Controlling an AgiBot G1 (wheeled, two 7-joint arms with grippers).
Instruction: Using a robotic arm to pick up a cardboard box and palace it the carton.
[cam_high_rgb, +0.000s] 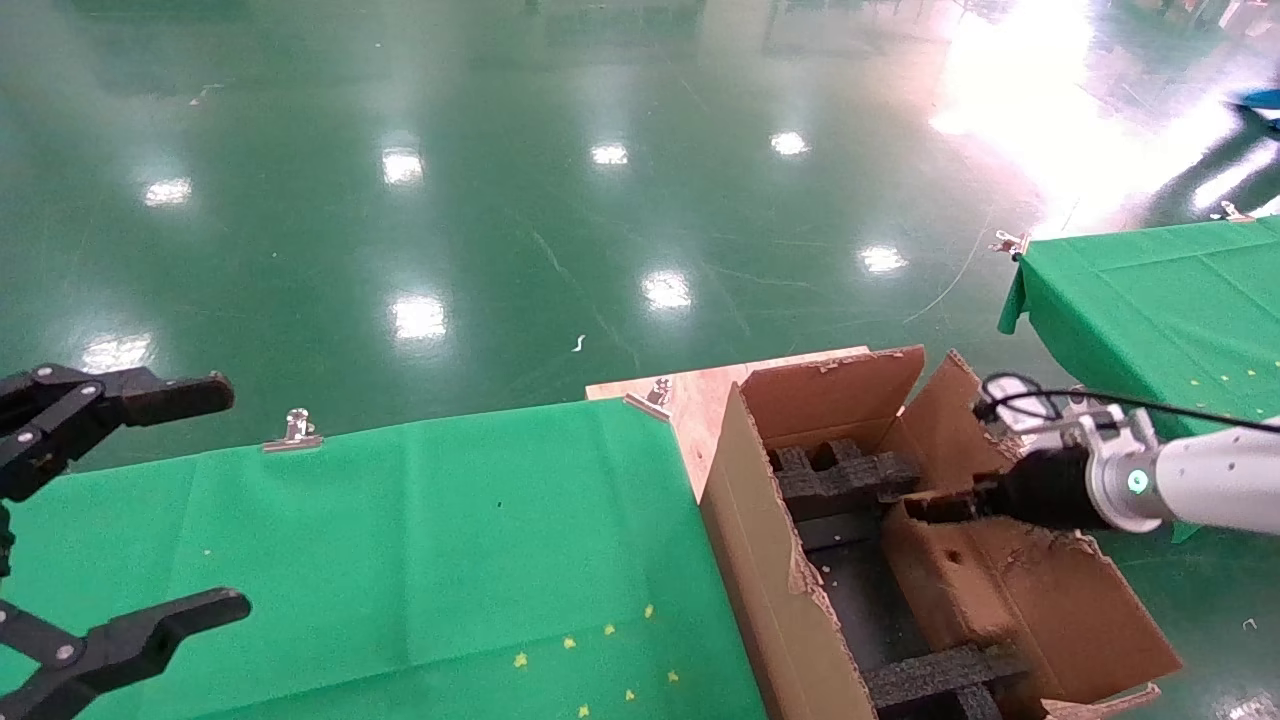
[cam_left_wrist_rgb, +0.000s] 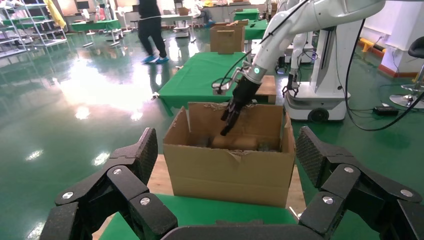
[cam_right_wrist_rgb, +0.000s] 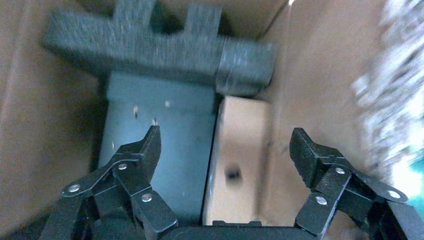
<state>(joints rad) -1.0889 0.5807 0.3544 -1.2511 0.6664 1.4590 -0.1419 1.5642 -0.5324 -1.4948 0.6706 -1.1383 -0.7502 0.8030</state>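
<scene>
Carton (cam_high_rgb: 760, 560), lower right of head view: brown corrugated, ragged pale edges. Foam inserts (cam_high_rgb: 840, 475) inside it: black, grey-green in right wrist view. Cardboard box (cam_right_wrist_rgb: 240, 165): tan, one dark round spot. Table cloth (cam_high_rgb: 400, 560), lower left: bright green, scattered yellow specks. Floor (cam_high_rgb: 500, 200): glossy dark green, white light spots. Right arm (cam_high_rgb: 1210, 480): white, black wrist. Left gripper (cam_high_rgb: 140, 500): black.

A glossy green floor (cam_high_rgb: 480, 200) is marked by reflected ceiling lights. Tables are covered with green cloths (cam_high_rgb: 400, 560), fastened by metal clips (cam_high_rgb: 296, 430).
</scene>
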